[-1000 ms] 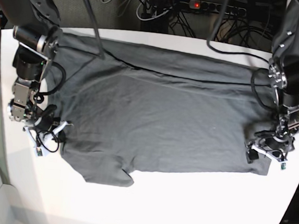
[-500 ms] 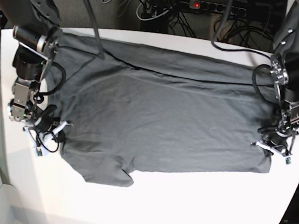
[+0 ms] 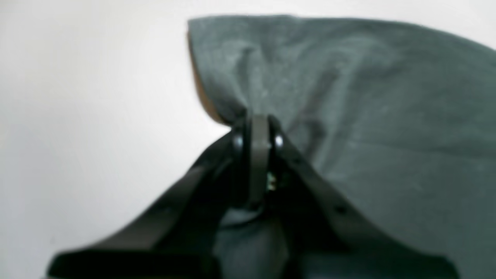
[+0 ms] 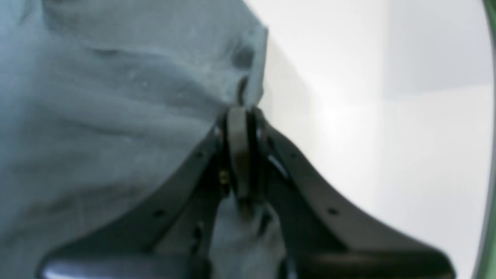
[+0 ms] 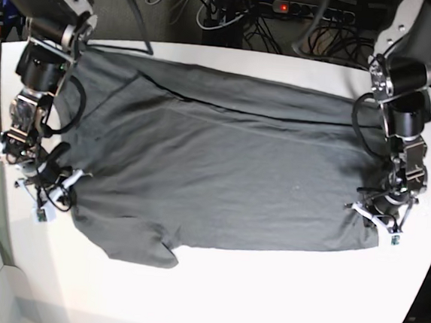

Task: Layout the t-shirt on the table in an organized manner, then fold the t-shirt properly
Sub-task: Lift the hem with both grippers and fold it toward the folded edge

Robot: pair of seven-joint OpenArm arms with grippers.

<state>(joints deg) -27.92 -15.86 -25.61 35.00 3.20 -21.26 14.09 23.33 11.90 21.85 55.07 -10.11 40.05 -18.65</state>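
— Where was the t-shirt [image 5: 222, 170]?

— Spread wide across the white tabletop [image 5: 279, 295], mostly flat, one sleeve pointing toward the near edge.

— And the left claw [image 3: 257, 128]?

— Clenched on the shirt's edge near a corner, cloth bunched between its tips.

— The right claw [image 4: 242, 116]?

— Likewise pinched tight on the opposite edge of the shirt, fabric gathered at the tips, bare tabletop just beside it.
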